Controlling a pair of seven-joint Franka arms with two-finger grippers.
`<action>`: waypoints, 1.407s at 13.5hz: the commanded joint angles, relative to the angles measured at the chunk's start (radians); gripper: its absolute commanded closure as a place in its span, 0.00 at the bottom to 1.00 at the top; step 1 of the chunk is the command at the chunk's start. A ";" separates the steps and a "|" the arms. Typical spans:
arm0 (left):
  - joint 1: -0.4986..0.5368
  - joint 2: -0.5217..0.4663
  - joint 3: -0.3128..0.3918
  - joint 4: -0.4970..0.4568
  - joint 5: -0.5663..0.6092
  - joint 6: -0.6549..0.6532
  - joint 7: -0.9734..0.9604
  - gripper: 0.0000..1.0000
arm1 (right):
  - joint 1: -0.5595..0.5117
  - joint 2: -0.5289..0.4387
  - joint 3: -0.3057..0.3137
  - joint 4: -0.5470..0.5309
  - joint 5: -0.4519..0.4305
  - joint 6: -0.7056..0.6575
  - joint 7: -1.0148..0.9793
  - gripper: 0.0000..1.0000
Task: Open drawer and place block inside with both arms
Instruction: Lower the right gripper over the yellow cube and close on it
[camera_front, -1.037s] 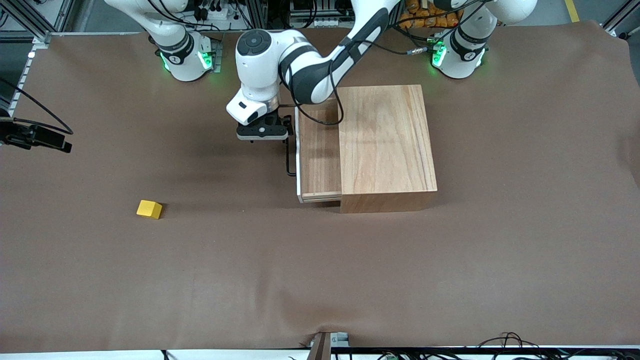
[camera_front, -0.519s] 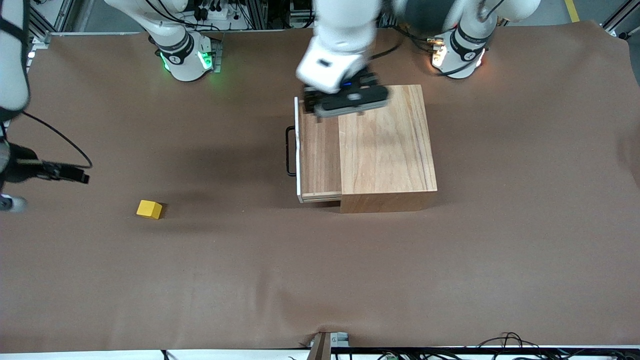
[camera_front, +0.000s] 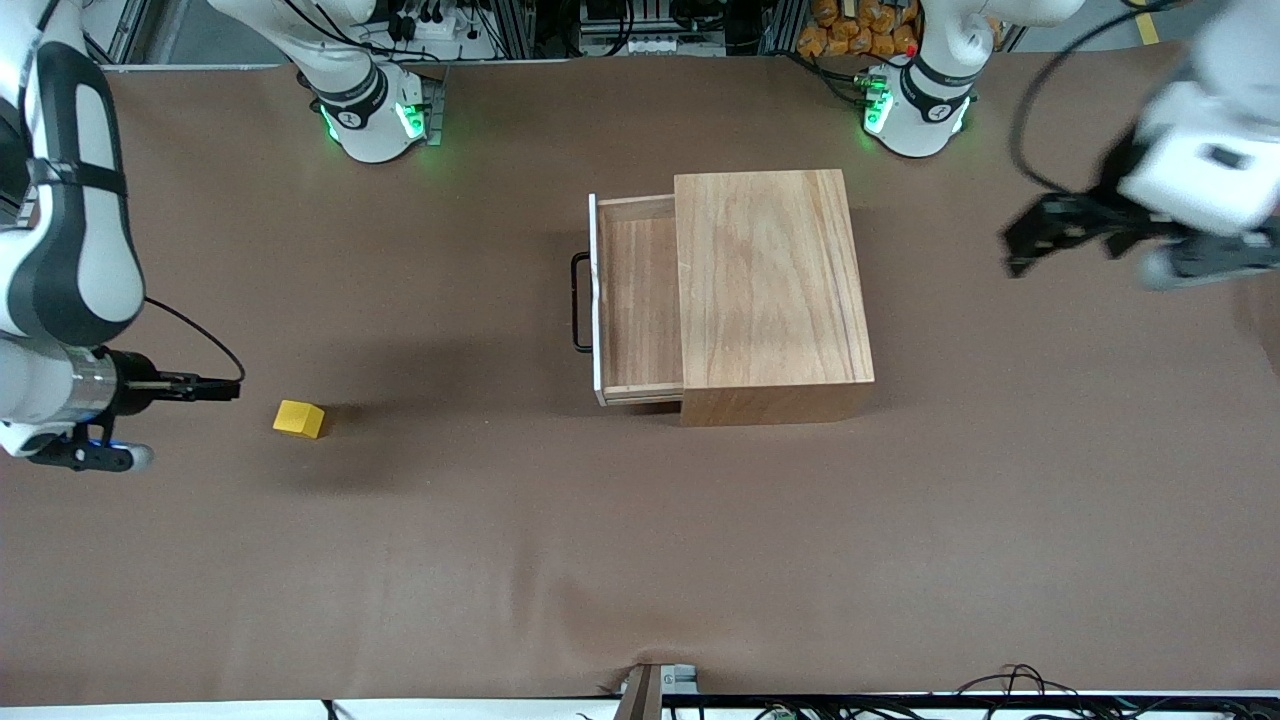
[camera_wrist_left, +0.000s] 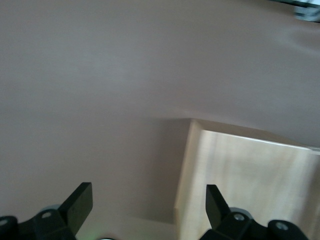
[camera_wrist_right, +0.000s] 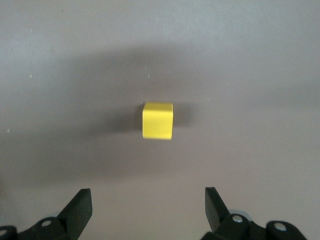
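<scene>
The small yellow block (camera_front: 299, 418) sits on the brown table, toward the right arm's end. It shows in the right wrist view (camera_wrist_right: 157, 120) ahead of my open, empty right gripper (camera_wrist_right: 147, 196). In the front view my right gripper (camera_front: 85, 457) hangs over the table beside the block, apart from it. The drawer (camera_front: 640, 300) stands partly pulled out of the light-wood cabinet (camera_front: 770, 280), and its black handle (camera_front: 578, 302) is free. My left gripper (camera_front: 1060, 232) is open and empty in the air toward the left arm's end. The left wrist view shows its fingers (camera_wrist_left: 147, 195) spread, with the cabinet (camera_wrist_left: 250, 180) in sight.
The brown mat (camera_front: 640, 560) covers the whole table. The two green-lit arm bases (camera_front: 372, 115) (camera_front: 915, 105) stand along the table's edge farthest from the front camera. Cables lie at the edge nearest that camera (camera_front: 1010, 682).
My left gripper has left the drawer handle, passed over the cabinet and swung out toward the left arm's end. My right arm has come down beside the block. The drawer has stayed where it was.
</scene>
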 joint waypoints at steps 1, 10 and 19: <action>0.118 -0.044 -0.023 -0.093 0.007 -0.001 0.081 0.00 | -0.017 -0.005 0.002 -0.123 0.010 0.187 0.005 0.00; 0.178 -0.203 -0.027 -0.365 0.001 0.104 0.175 0.00 | 0.028 0.055 0.004 -0.509 0.024 0.838 0.052 0.00; 0.198 -0.219 -0.024 -0.376 -0.004 0.132 0.290 0.00 | 0.058 0.089 0.002 -0.504 0.007 0.842 0.039 0.17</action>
